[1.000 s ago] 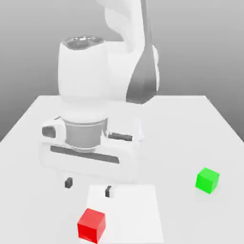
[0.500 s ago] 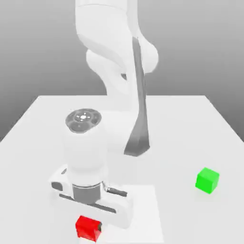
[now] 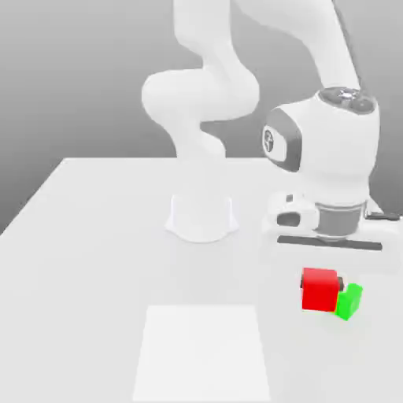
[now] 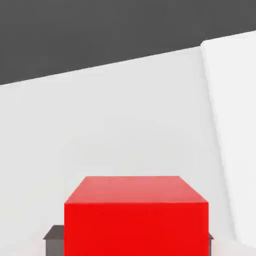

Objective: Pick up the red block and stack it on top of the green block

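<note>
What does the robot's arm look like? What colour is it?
The arm is smooth, glossy white, made of fat rounded tubes joined by bulging elbows. Grey patches sit at the joints, and one round grey cap carries a small white mark. A grey disc tops the wrist, with a grey ring lower down. The tool hangs from a wide white bar with a dark stripe; its fingertips are small and dark.

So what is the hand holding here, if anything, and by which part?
The hand holds the red block, its fingers shut on two opposite side faces, with the block's top up between them. The green block sits just beside it in the exterior view.
</note>
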Robot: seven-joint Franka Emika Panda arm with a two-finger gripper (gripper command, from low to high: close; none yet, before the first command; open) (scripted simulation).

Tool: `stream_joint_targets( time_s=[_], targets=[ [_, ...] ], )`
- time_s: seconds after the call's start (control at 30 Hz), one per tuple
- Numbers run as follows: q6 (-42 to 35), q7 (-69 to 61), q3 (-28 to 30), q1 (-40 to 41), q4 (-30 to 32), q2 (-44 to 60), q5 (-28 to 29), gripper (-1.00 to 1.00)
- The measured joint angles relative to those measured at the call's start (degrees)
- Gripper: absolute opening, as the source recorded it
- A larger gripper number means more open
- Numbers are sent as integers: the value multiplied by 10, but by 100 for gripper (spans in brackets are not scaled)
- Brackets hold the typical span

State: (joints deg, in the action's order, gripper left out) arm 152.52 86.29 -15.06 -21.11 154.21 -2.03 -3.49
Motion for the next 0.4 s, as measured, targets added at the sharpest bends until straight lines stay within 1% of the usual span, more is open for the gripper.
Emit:
stream_joint_targets(
  time_s=[0.07,0.1,0.2,0.27,0.3,0.4],
  targets=[
    [-1,53,-23,-32,21,-21,-1,-100],
    [8,71,-24,-39,25,-16,7,-100],
    [56,113,-20,-39,26,32,49,-100],
    [92,139,-6,-44,25,71,84,-100],
    [108,150,2,-50,24,89,99,100],
    [108,150,2,-50,24,89,99,100]
  ],
)
